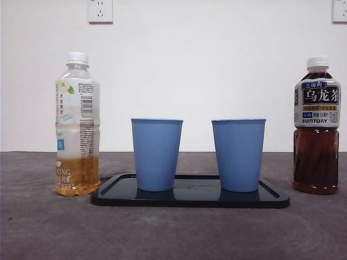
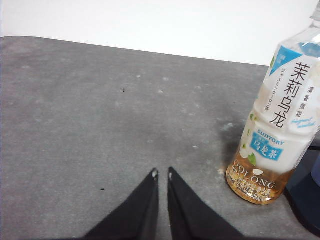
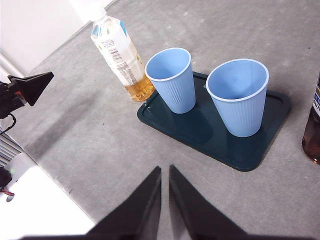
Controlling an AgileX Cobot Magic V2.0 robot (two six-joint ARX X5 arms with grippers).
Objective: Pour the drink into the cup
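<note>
Standing upright, long axis vertical and white cap on top: jasmine oolong bottle [image 1: 77, 125], about a quarter full of pale amber tea, on the table just off one end of the dark tray [image 1: 190, 201], label facing the left wrist view. Dark oolong bottle [image 1: 316, 127] also upright and capped, mostly full, just off the tray's opposite end. Two blue ribbed cups, near-jasmine cup [image 1: 156, 154] and near-dark cup [image 1: 238, 154], sit mouths up on the tray, side by side with a gap between them, both look empty from the right wrist view. Nothing between bottles and cups, caps on both. Left gripper [image 2: 161, 174] low over bare table near the jasmine bottle, jaws nearly together with a thin slit, gripping nothing. Right gripper [image 3: 165, 170] high, looking down over the tray, jaws likewise almost closed, empty. Surface is grey mottled table [image 1: 173, 233]; white wall behind with a power socket [image 1: 100, 10]
</note>
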